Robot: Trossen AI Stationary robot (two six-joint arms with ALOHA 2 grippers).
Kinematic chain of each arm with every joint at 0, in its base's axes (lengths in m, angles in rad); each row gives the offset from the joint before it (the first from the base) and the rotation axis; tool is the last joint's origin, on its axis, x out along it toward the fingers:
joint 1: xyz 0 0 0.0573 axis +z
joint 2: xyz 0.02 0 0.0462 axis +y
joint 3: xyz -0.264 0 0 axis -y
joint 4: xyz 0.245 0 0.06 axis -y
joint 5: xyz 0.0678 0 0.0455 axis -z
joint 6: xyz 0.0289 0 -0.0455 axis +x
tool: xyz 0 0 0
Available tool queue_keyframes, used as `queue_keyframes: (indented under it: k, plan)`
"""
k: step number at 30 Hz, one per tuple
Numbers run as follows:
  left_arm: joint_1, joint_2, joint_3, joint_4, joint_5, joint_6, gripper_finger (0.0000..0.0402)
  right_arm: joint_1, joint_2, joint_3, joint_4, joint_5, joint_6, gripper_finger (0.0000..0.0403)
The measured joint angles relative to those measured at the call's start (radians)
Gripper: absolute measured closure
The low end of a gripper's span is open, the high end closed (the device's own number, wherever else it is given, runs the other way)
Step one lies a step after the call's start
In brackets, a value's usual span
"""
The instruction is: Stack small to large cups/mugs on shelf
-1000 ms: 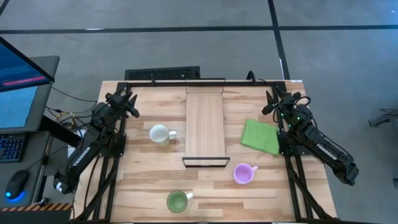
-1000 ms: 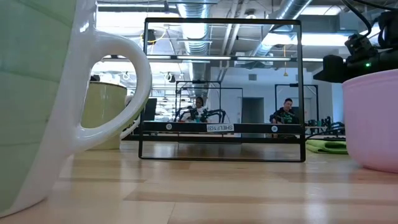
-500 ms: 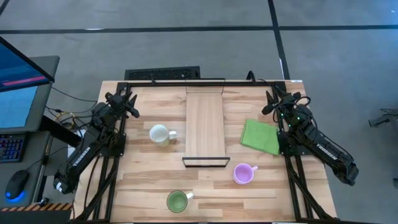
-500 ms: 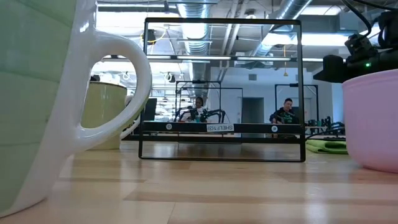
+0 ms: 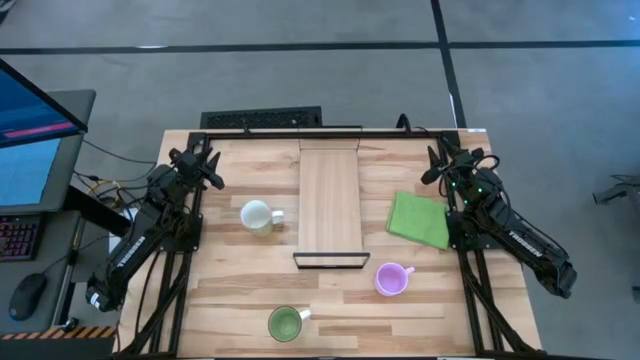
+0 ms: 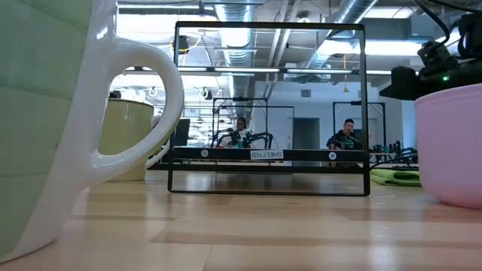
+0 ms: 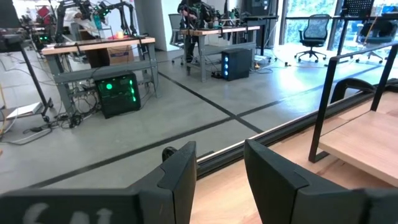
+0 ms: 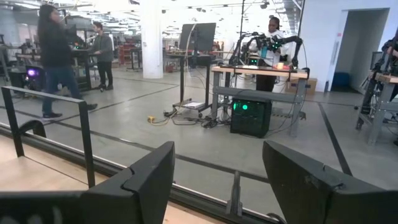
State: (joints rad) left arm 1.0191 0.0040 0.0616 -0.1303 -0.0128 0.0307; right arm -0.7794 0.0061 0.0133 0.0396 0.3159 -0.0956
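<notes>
Shelf [image 5: 329, 208]: long pale plank lying flat down the middle of the worktop [image 5: 230, 290], its dark metal lip at the near end; in the low view the lip shows as an upright dark frame [image 6: 269, 110] with a labelled crossbar.

White mug [image 5: 256, 215]: upright on the worktop, left of the shelf and apart from it, handle pointing toward the shelf.

Green mug [image 5: 285, 323]: upright near the front edge, left of centre, handle to its right; it fills the left of the low view [image 6: 71, 128].

Light purple mug [image 5: 390, 279]: upright, just past the shelf's lipped end and to its right, handle to its right; at the right edge of the low view [image 6: 449, 147].

Green cloth [image 5: 419, 220]: flat, right of the shelf, between it and the right arm.

Left tool [image 5: 203, 163]: at the worktop's far left corner, well apart from every mug; fingers [image 7: 177, 180] spread, holding nothing.

Right tool [image 5: 440, 163]: at the far right corner, beyond the cloth; fingers [image 8: 146, 180] spread wide, holding nothing.

Room beyond: people at benches in the low view [image 6: 241, 129] and the right wrist view [image 8: 56, 59].
</notes>
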Motion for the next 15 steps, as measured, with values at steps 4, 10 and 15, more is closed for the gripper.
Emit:
queue_keyframes:
  k: [4, 10, 15]
  plan:
    - [0.0, 0.0, 0.0, 0.0, 0.0, 0.0, 0.0276, 0.0, 0.0, 0.0, 0.0, 0.0, 0.0, 0.0135]
    - [0.0, 0.0, -0.001, 0.013, 0.002, -0.033, 0.0276, 0.0, 0.0, 0.0, 0.0, 0.0, 0.0, 0.0135]
    - [0.0, 0.0, -0.001, 0.014, 0.017, -0.129, 0.0276, 0.0, 0.0, 0.0, 0.0, 0.0, 0.0, 0.0135]
